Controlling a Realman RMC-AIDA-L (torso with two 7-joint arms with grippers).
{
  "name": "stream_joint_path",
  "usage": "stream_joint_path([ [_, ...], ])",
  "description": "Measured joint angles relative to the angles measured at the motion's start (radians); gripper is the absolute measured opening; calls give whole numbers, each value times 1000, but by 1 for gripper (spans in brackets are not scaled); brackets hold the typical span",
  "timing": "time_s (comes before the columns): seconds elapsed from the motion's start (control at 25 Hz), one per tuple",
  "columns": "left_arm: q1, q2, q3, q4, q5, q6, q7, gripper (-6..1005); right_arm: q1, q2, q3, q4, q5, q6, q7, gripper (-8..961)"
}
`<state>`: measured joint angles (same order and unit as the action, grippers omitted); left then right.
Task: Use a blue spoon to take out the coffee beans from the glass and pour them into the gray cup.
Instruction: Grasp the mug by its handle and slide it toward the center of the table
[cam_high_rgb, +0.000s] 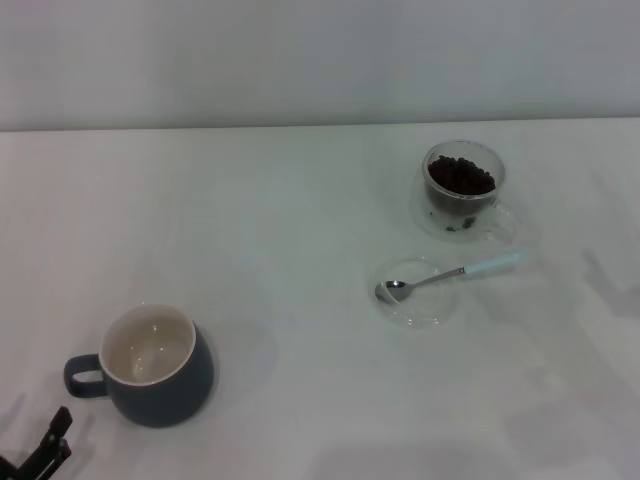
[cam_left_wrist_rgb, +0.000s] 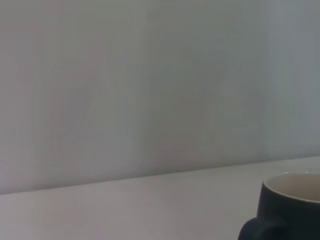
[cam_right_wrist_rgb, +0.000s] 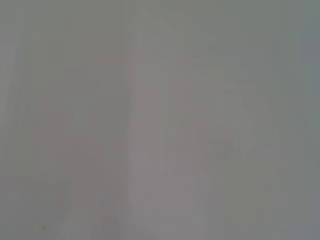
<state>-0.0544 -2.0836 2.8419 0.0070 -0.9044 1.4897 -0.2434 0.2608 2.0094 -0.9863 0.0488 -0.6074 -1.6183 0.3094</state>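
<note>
The blue spoon (cam_high_rgb: 450, 273) lies with its metal bowl on a flat clear saucer (cam_high_rgb: 412, 292) right of centre, pale blue handle pointing right. Behind it stands the glass (cam_high_rgb: 463, 190), filled with dark coffee beans (cam_high_rgb: 461, 176). The gray cup (cam_high_rgb: 156, 364) sits at the front left, handle to the left, its cream inside bare; its rim and handle also show in the left wrist view (cam_left_wrist_rgb: 287, 210). My left gripper (cam_high_rgb: 40, 455) is at the bottom left corner, just left of the cup. The right gripper is out of view.
The white table (cam_high_rgb: 300, 250) runs back to a plain wall. The right wrist view holds only a blank pale surface.
</note>
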Motion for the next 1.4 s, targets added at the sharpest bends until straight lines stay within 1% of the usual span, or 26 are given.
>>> stream_joint_path([
  [0.36,-53,-1,-8,5,-8,-60,0,888,1,0,0,-16,1,7,2,873],
  [0.68,-85,2,-9,25,-8,-105,1,884,7,0,0,-25,2,26,5,872],
  [1.24,-111,-1,-6,27,-21,-128,19,874,11,2,0,-35,2,28,5,872],
  [1.4,-112,-1,-8,50,-22,-133,37,716,12,2,0,-35,2,28,5,872],
])
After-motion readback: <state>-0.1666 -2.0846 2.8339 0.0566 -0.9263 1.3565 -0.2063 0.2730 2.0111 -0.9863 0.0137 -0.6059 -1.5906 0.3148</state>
